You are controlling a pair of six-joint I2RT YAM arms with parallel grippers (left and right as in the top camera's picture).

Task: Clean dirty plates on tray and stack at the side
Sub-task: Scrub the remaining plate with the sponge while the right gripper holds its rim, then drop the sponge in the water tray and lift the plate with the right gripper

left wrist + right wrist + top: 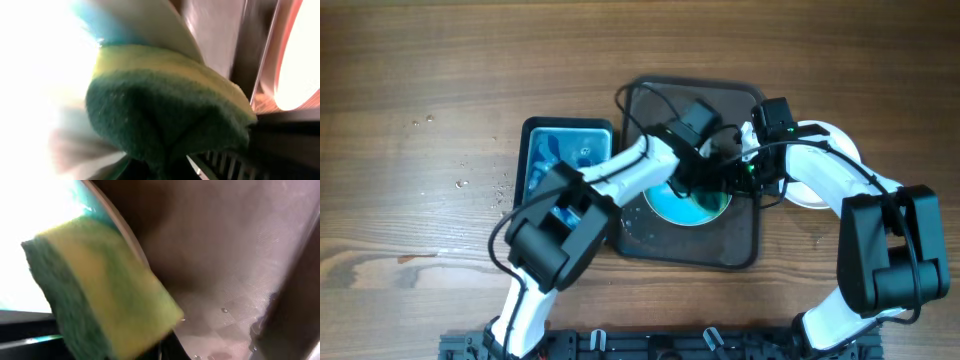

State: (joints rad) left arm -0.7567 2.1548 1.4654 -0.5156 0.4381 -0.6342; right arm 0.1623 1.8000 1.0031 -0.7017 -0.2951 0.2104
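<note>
As I read the overhead view, the job is in its middle, not near its end. Furthest left sits the tub (pixel 565 150), blue inside, just beside the tray (pixel 740 248), with neither arm at it.

Next comes my left claw (pixel 698 178), reaching over the tray. Its wrist view is filled by the sponge (pixel 160 105), green face toward the lens and creased at the bottom as if pinched there, so I judge the claw closed on it.

Under it lies 1 plate (pixel 688 208) near the middle of the tray, with a face that is blue all over. The right wrist view shows the sponge at that plate's rim and a wet sheen on the tray floor. That plate is not clean yet.

My right claw (pixel 748 178) hangs just right of the plate, over the tray. It is shut, but I cannot tell whether it is gripping the rim, since its fingers barely show.

Furthest right, off the tray and just beside its edge, is a white plate (pixel 808 200), half hidden under my right arm. I take it as cleaned and set aside, though I cannot tell whether it is 1 plate or a stack of 2.

Left to do, as I judge it: finish scrubbing, lift the plate out and stack it at the right.
</note>
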